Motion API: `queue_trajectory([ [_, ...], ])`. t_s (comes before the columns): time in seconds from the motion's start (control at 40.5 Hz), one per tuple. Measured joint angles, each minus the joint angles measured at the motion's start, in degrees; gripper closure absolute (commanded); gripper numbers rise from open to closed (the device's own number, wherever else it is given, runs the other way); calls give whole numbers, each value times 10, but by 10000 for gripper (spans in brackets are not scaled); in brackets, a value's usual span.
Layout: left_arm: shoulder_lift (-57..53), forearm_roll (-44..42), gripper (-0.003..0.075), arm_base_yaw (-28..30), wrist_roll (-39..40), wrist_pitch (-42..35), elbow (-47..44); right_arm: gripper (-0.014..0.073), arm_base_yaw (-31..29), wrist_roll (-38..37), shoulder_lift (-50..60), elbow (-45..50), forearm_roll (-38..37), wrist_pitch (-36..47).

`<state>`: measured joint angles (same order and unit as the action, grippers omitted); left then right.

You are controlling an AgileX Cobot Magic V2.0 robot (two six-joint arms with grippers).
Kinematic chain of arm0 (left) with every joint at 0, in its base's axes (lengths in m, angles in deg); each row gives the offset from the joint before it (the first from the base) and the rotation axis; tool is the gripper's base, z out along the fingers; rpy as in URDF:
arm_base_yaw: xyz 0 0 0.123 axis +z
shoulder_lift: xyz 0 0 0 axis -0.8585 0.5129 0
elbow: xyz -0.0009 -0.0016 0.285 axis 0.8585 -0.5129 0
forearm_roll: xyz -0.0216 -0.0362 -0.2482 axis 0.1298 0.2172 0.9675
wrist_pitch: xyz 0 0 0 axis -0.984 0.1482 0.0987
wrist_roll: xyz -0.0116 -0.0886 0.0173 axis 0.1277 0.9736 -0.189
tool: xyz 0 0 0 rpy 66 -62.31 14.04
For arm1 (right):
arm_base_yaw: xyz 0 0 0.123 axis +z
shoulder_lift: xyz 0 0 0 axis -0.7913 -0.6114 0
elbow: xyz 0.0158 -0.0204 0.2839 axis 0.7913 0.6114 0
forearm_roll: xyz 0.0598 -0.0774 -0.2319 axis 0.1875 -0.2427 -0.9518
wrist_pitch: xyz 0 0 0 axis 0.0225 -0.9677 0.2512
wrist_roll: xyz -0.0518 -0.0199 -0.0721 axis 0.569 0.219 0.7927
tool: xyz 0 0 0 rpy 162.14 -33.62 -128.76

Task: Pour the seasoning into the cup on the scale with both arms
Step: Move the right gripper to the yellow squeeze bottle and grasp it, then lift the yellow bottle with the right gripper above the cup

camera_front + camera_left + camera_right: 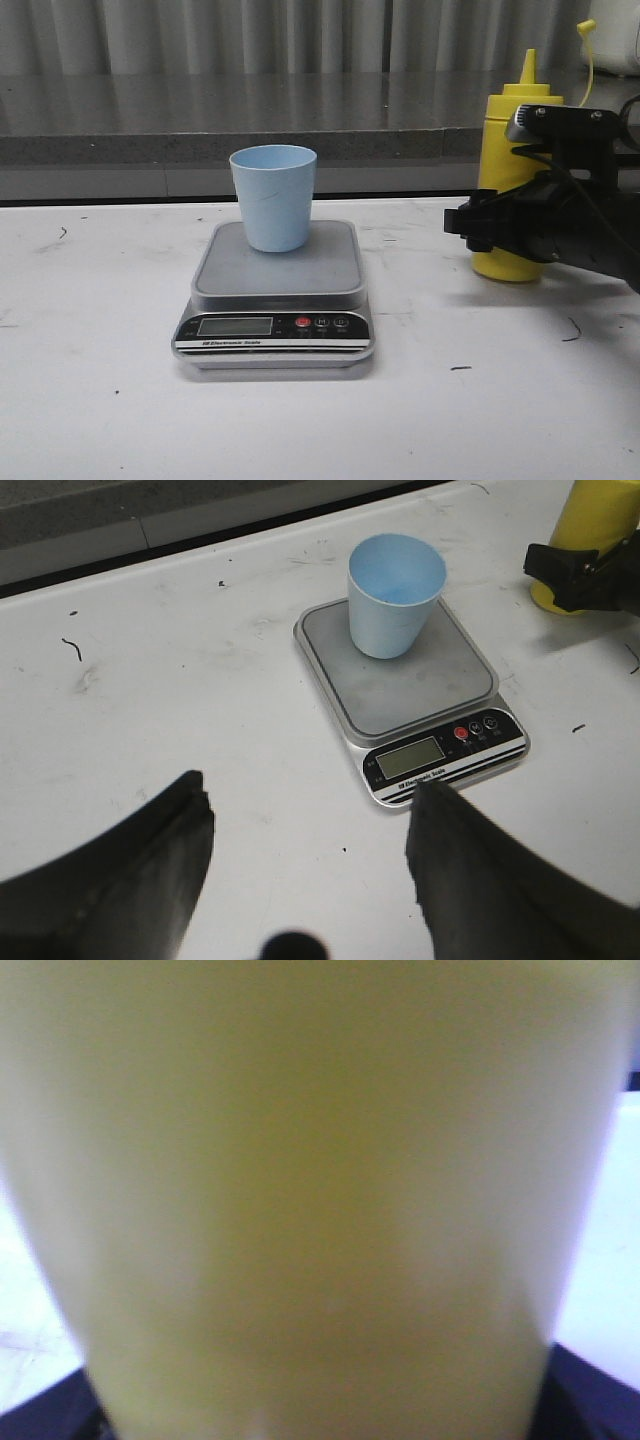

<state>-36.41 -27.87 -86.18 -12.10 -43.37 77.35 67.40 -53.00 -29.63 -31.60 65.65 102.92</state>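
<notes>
my right gripper is at the lower half of the seasoning, the tall yellow squeeze bottle standing upright on the white desk. in my right wrist view the yellow body fills almost everything, blurred and very close, with a dark finger edge showing on either side of it at the bottom, so the jaws lie to both sides of the bottle; whether they actually press on it i cannot tell. its pointed nozzle is up and the thin tethered cap hangs off to the side, above my gripper. the scale sits well apart from my right gripper, toward my left arm's side, with the pale blue cup upright on the rear part of its platform, mouth up. my left gripper hangs above the desk with its two dark fingers spread wide and nothing between them; the scale and the cup lie ahead of it, and the bottle with my right gripper is beyond them to the far side.
</notes>
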Motion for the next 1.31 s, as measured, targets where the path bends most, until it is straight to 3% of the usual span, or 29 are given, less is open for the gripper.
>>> queue_trajectory([
  [0.272,0,0,299,0,0,0,0,232,-1,95,83,1,-12,-120],
  [0.568,0,0,299,0,0,0,0,232,1,344,229,0,-30,-264],
  [0.79,0,0,300,0,0,0,0,232,18,506,256,-77,-21,-446],
  [0.889,0,0,300,0,0,0,0,232,29,552,256,-118,-12,-501],
  [1.309,0,0,300,0,0,0,0,232,45,675,244,-249,-9,-585],
])
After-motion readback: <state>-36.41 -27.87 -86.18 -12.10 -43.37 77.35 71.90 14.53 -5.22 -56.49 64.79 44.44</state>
